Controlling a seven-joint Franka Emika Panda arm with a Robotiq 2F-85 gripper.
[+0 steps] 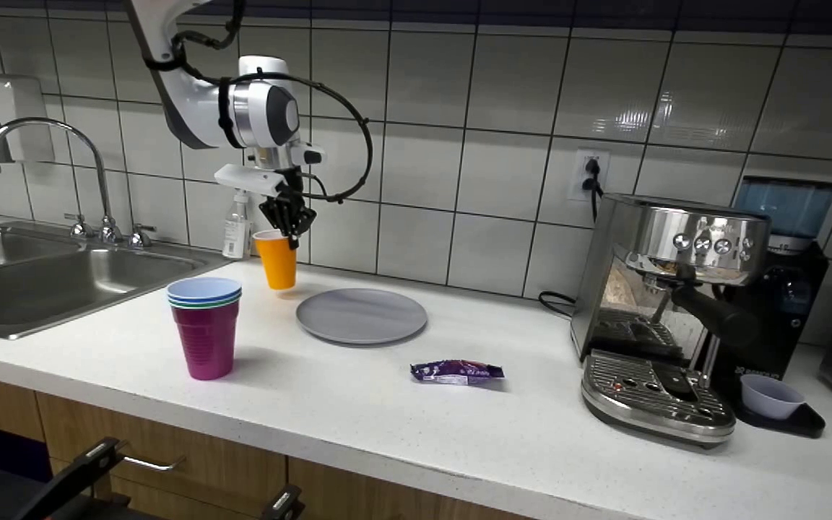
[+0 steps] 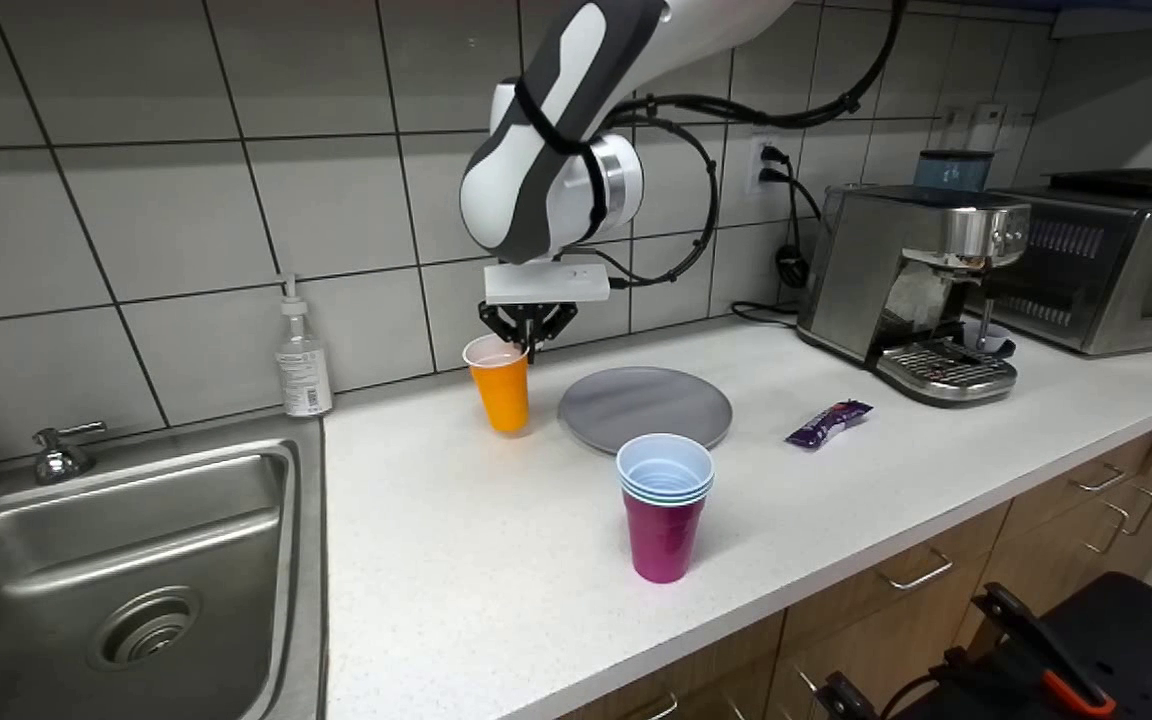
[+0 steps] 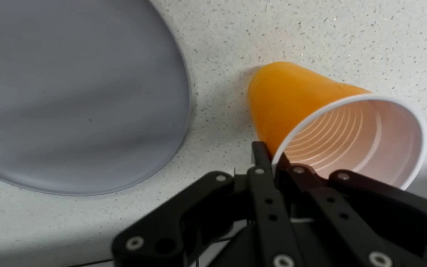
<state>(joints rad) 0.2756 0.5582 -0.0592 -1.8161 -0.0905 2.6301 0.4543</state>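
Note:
My gripper (image 3: pixel 272 159) is shut on the wall of an orange cup (image 3: pixel 287 100) with a white rim and pale inside. One fingertip is outside the cup and the other inside it. The orange cup also shows in both exterior views (image 1: pixel 277 263) (image 2: pixel 502 395), a little tilted, mouth up, under the gripper (image 1: pixel 292 235) (image 2: pixel 530 345). Its base is at or just above the counter; I cannot tell which for sure. A flat grey plate (image 1: pixel 362 315) lies beside it, also seen in the wrist view (image 3: pixel 80 100). The cup and plate are apart.
A stack of cups (image 1: pixel 205 336), magenta outermost, stands nearer the counter's front edge. A purple wrapped snack (image 1: pixel 457 372) lies to the side of the plate, toward the espresso machine. A soap bottle (image 2: pixel 303 365), a sink (image 2: pixel 136 560) and an espresso machine (image 1: pixel 665 303) stand around. The tiled wall (image 1: pixel 423 166) is close behind.

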